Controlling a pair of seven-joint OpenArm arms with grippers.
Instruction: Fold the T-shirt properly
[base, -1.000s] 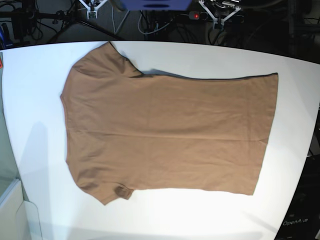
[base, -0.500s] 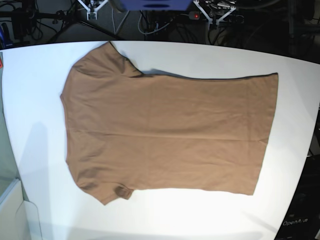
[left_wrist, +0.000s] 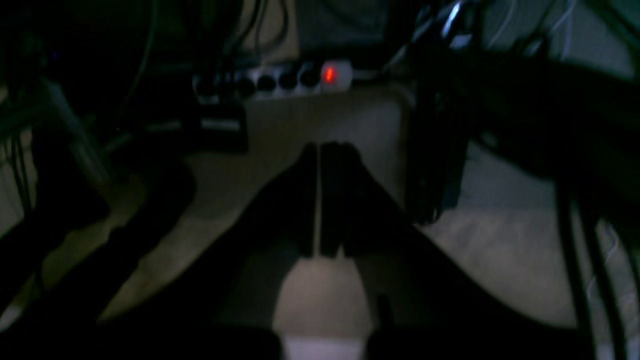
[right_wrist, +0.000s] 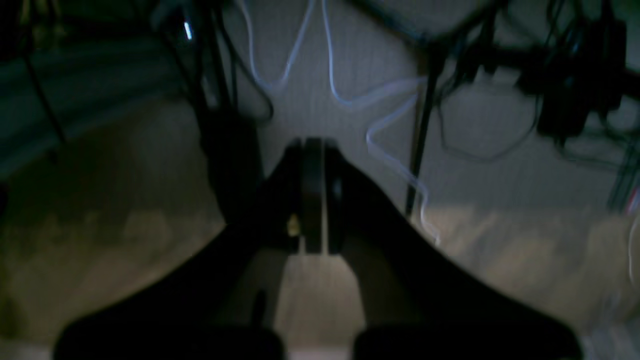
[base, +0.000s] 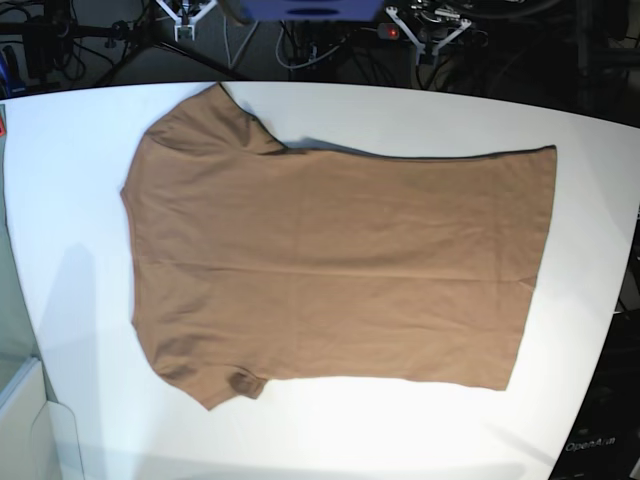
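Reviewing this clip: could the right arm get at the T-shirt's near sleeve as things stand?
Probably yes: the T-shirt lies flat and uncovered on the table; the right gripper, shut and empty, is parked beyond the far edge.

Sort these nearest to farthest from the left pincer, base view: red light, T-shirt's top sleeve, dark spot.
From the left pincer:
1. Small glowing red light, right beside it.
2. Plain tan cotton T-shirt's top sleeve, far edge.
3. Darker spot, bottom sleeve.

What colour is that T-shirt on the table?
Plain tan T-shirt, no print; clearest in the base view.
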